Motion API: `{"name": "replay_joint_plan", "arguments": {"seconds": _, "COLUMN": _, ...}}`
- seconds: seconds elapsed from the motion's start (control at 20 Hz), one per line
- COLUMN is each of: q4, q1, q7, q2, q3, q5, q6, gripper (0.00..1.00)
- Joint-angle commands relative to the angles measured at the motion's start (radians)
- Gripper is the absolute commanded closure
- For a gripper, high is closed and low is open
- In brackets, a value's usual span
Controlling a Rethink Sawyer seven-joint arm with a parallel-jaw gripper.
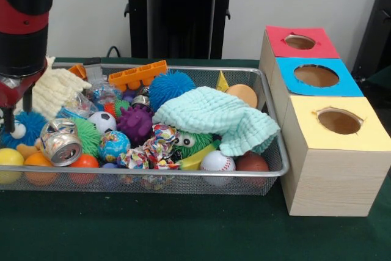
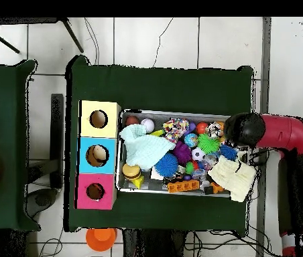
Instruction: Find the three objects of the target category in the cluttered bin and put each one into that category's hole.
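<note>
Cloths looked the likeliest target group, though the task named no category. Cream knitted cloth (image 1: 54, 90) lay heaped in the far left corner of the wire bin (image 1: 183, 174), part of it draped over the rim. Teal cloth (image 1: 220, 119) lay spread across the right half, over toys and balls. No third cloth was made out.

Gripper (image 1: 9, 111) hung low over the bin's left end, below the red and black arm (image 1: 23, 22). It was spread wide and not pinching anything.

Key relation, as judged: the cream cloth sat just beside the gripper, to its right and slightly farther back. It was crumpled, with a loose left-to-right axis. The teal cloth was well apart to the right.

Crushed can (image 1: 61, 142) lay near, just right of the gripper. Yellow hole (image 1: 339, 121), blue hole (image 1: 316, 76) and red hole (image 1: 299, 41) stood beyond the bin's right end, the full bin length away.
</note>
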Motion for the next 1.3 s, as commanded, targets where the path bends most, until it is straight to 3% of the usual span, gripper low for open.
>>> {"name": "replay_joint_plan", "arguments": {"seconds": 0.05, "q4": 0.067, "q1": -0.017, "q7": -0.177, "q2": 0.066, "q3": 0.084, "q5": 0.005, "q6": 0.064, "gripper": 0.0}}
{"name": "replay_joint_plan", "arguments": {"seconds": 0.75, "q4": -0.019, "q1": -0.043, "q7": -0.205, "q2": 0.16, "q3": 0.106, "q5": -0.033, "q6": 0.031, "gripper": 0.0}}
{"name": "replay_joint_plan", "arguments": {"seconds": 1.3, "q4": -0.078, "q1": -0.041, "q7": -0.223, "q2": 0.184, "q3": 0.09, "q5": -0.087, "q6": 0.011, "gripper": 0.0}}
